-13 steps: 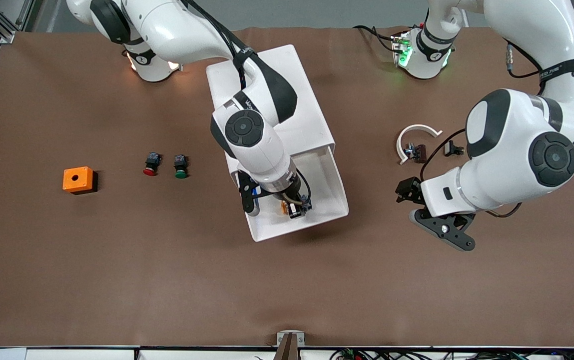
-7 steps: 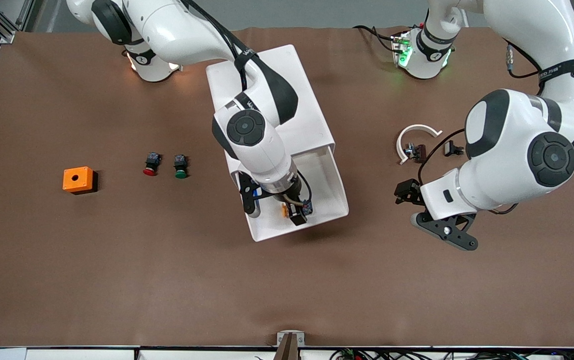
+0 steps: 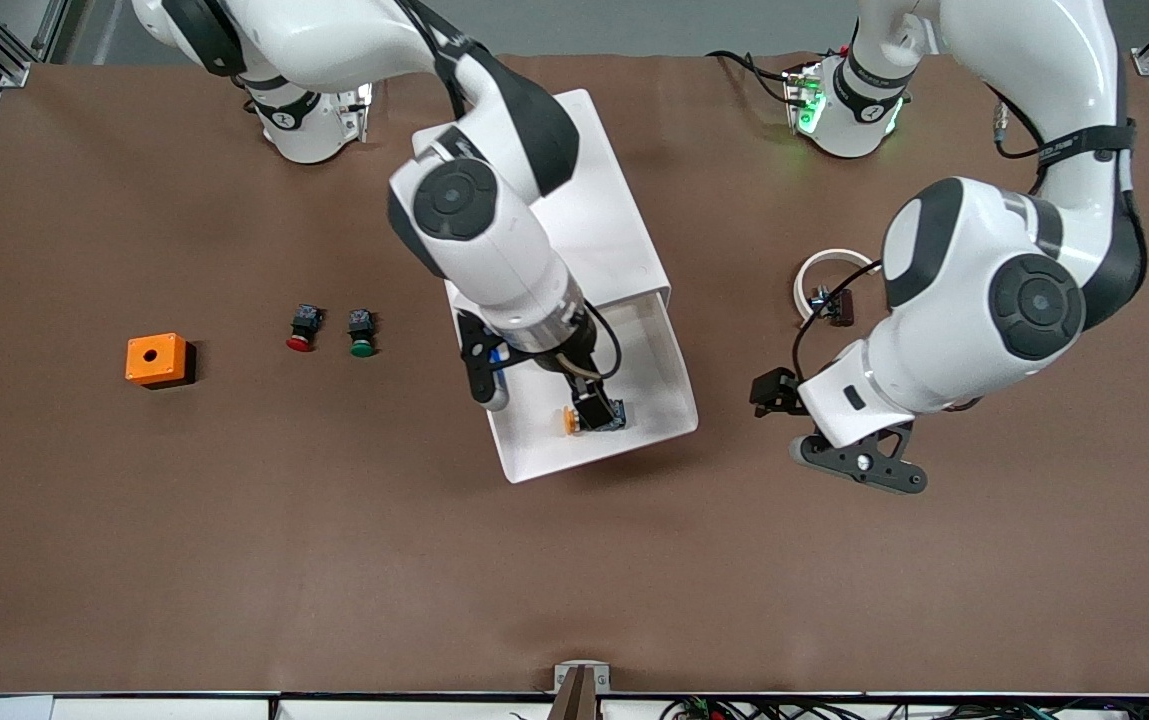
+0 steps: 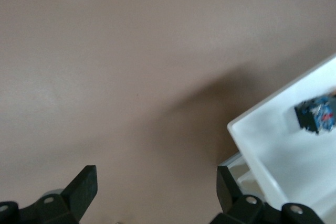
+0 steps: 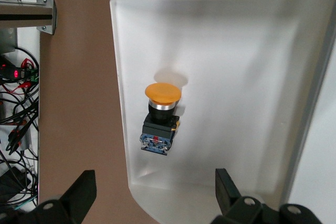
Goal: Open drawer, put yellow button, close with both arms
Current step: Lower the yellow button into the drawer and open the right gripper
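right gripper (image 5: 152, 195) open over drawer (image 5: 252, 40), yellow button (image 5: 161, 116) inside

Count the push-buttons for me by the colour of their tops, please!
Yellow button, lying in the open drawer: 1
Red button, on the table: 1
Green button, beside the red one: 1
Total: 3

Cabinet (image 3: 594, 215) partly under right arm (lower drawers hidden).
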Robot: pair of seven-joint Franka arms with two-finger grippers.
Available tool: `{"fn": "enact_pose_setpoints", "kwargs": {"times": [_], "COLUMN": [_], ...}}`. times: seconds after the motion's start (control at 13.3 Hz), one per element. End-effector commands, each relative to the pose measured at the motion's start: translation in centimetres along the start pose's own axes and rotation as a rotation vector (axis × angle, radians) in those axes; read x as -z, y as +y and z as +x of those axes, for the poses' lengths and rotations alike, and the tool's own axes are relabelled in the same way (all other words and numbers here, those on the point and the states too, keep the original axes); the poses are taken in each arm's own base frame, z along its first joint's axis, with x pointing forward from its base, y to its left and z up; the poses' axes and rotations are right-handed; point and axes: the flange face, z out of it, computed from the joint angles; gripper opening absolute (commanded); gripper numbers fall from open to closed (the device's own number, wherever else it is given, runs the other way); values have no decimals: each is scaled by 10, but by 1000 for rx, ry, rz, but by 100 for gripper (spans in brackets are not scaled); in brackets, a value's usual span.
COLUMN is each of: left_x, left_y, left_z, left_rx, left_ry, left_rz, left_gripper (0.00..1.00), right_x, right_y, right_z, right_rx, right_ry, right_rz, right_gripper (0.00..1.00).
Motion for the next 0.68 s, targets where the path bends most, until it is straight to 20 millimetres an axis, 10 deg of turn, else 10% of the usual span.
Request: {"fn": "enact_pose_setpoints", "kwargs": {"times": [0.0,0.6], "left_x": [-20,-74], "left_y": [25,85], "left_z": [7,31], "left_rx": [64,531], "left_ry": [51,273], "left_rz": [17,-68], "left_gripper": [100,100], "right_x": [34,112], "right_y": [1,36], "right_z": [41,180], "right_rx": [187,974], "right_ry": [-7,44], "right_rz": [-85,-497], "right_gripper": [100,100]}}
